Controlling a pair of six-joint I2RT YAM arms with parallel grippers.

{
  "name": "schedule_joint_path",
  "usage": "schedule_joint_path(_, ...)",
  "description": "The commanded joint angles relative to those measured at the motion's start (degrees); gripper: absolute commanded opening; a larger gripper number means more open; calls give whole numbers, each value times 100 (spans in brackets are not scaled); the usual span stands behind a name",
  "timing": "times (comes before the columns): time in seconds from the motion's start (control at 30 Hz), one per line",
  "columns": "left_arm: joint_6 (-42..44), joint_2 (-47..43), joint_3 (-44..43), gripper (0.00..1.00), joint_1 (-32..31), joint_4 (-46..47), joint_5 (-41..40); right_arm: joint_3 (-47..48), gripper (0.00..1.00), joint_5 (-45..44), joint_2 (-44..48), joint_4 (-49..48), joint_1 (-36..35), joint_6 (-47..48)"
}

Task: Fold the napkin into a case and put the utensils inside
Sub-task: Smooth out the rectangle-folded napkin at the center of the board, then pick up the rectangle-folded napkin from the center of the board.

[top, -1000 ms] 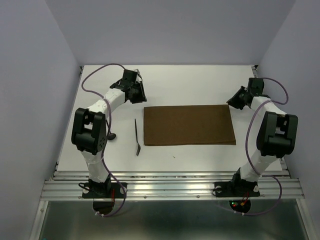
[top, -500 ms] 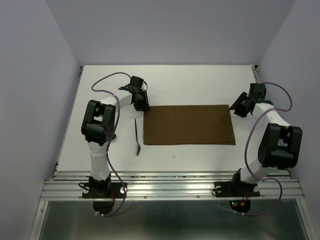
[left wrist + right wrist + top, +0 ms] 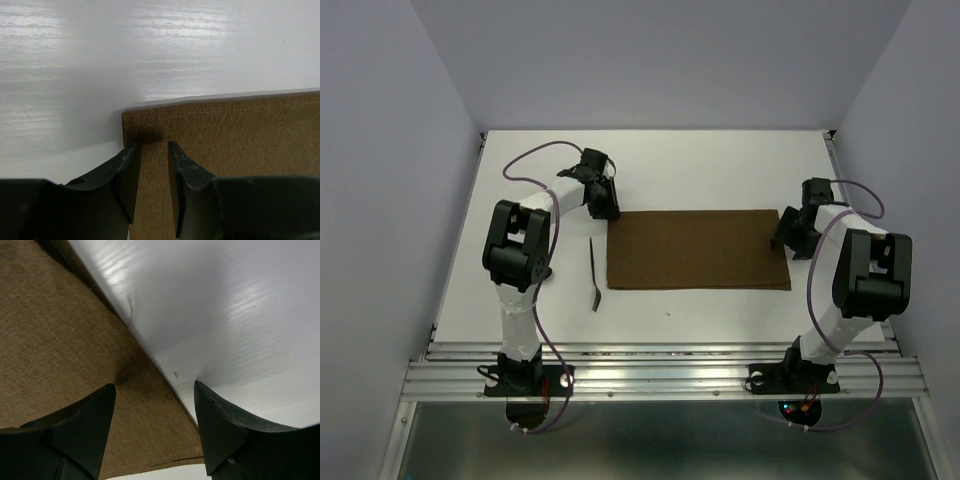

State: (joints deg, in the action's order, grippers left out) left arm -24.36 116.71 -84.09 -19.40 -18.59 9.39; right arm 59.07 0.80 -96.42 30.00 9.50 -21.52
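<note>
Both grippers had closed in on the napkin (image 3: 698,250): left gripper (image 3: 152,144) partly spread, empty, at its far left corner; right gripper (image 3: 155,390) released wide over its right edge.

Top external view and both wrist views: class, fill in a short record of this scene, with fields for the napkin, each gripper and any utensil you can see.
napkin: dark brown rectangle, lying flat on the white table
left gripper: jaws a little apart, low over the napkin's far-left corner
right gripper: jaws wide apart, straddling the napkin's right edge, one side over cloth, the other over bare table
utensil: one slender dark piece on the table, just left of the napkin, not touching it
held: nothing visibly gripped by either gripper
</note>
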Motion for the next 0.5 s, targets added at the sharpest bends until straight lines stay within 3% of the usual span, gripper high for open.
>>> schedule_joint_path(0.0, 28, -614, -370, 40, -38, -250, -42, -10, 69, -53, -298, 191, -255, 201)
schedule_joint_path(0.2, 45, -965, -371, 40, -29, -461, -147, 61, 52, -273, -412, 200, -317, 236)
schedule_joint_path(0.3, 19, -1158, -170, 40, -3, -558, -288, 96, 37, -247, -491, 191, -370, 253)
schedule_joint_path(0.47, -7, -1369, 323, 40, 164, -549, -367, 105, 38, -387, -597, 217, -528, 253)
